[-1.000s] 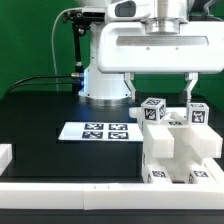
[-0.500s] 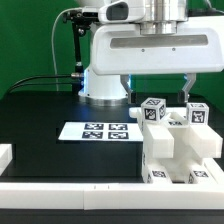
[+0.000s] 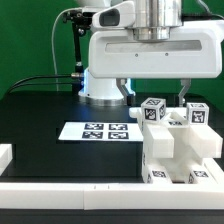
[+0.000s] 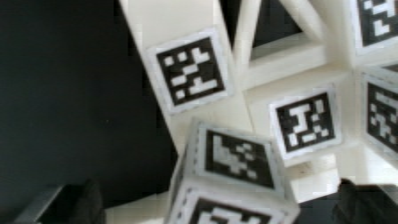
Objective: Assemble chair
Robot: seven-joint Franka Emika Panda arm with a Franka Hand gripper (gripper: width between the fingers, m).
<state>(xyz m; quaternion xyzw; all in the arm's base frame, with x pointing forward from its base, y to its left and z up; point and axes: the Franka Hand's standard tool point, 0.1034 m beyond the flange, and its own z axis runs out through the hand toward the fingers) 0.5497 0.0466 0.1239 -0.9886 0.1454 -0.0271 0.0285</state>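
White arm hangs over the black table (image 3: 40, 110), its claw (image 3: 155, 95) spread wide, gripping nothing, both fingers (image 3: 187, 90) clear of the parts below. Claw sits above the chair (image 3: 180, 150), not touching it. Chair stands toward the exterior view's right, near the front of the table: a chunky white stack of slabs and posts, stepped, with small black-and-white square tags on the upper post ends and on the lower front faces. Two tagged post tops stand side by side at its highest level, only the exterior view's left one beneath the open claw. The marker board (image 3: 98, 131) lies flat on the table just to the exterior view's left of the chair, its four tags facing up; whether its edge touches the chair cannot be told. A white rail (image 3: 60, 190) runs along the table's front edge. Green backdrop behind the arm's base. Wrist view looks down on the chair (image 4: 267, 120) at close range: white bars crossing at angles, several tags in view, some blurred; dark fingertips (image 4: 63, 205) visible at the frame's edge, apart from the white parts.
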